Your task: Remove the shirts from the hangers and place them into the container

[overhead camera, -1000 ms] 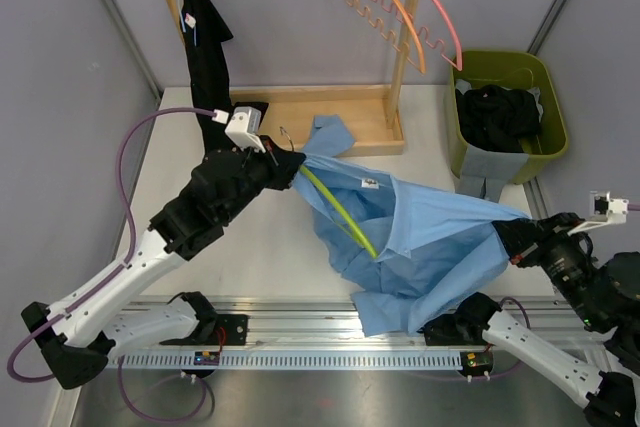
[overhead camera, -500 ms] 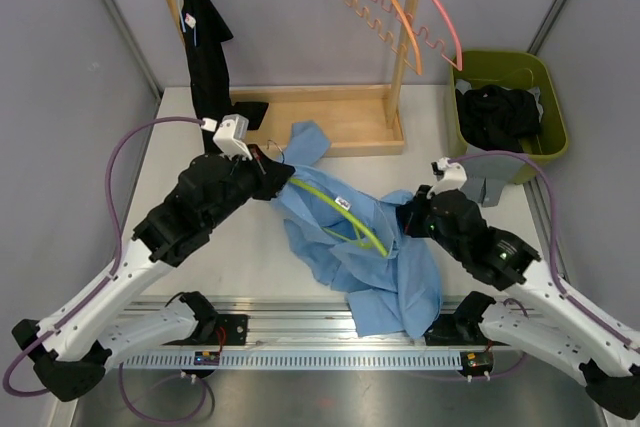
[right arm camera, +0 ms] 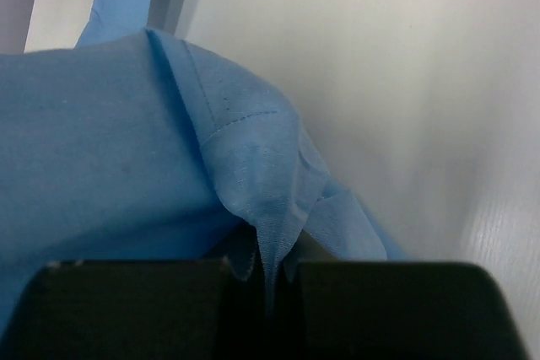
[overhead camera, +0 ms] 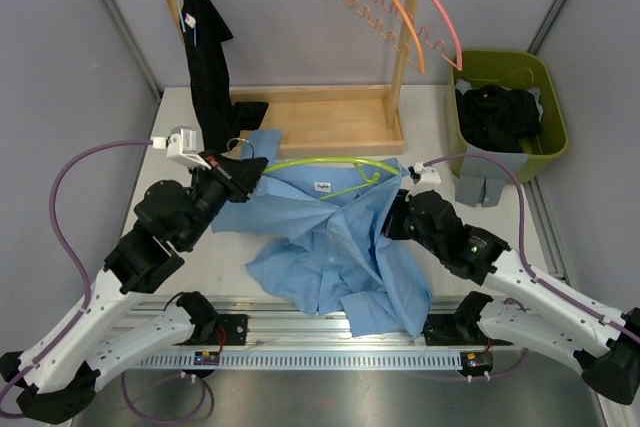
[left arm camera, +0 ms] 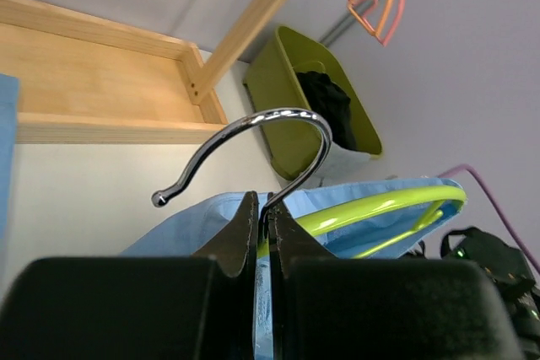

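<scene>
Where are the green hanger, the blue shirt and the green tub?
green hanger (overhead camera: 320, 161): overhead view, arched top bar.
blue shirt (overhead camera: 340, 247): overhead view, crumpled body.
green tub (overhead camera: 495, 62): overhead view, far wall.

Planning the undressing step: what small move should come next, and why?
Probably the right hand pulls its pinched fold of light blue fabric shirt off the lime-green plastic hanger: the left hand clamps the chrome metal hook, and the shirt is draped on the hanger.

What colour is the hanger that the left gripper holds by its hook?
Lime green. The hanger shows best in the top external view.
</scene>
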Robot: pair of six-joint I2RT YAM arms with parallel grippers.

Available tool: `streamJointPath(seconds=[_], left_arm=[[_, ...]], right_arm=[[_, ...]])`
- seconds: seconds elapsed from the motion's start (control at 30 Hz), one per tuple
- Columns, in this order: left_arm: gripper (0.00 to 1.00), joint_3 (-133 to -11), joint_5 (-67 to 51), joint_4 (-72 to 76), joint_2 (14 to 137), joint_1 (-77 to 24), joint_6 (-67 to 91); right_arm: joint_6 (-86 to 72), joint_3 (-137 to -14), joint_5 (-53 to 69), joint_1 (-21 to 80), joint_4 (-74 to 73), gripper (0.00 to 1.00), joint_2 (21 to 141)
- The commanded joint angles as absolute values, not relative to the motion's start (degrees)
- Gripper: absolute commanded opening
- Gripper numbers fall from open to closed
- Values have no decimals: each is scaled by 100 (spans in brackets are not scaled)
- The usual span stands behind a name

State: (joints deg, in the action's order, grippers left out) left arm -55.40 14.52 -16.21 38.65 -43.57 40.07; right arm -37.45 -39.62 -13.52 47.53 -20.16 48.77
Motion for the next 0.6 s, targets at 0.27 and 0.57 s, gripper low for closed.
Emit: streamJointPath(seconds=[0.27,0.57], left_arm=[[0,-6231,2978,-1615,3280,-4386,3525],[0,-6328,3718,-2206,2488,-4386,3226]], right_arm=[[-4139,-3928,-3206,4808,-3828,0,3297],[-4983,-4254,-4492,4808,-5159,0,2821]])
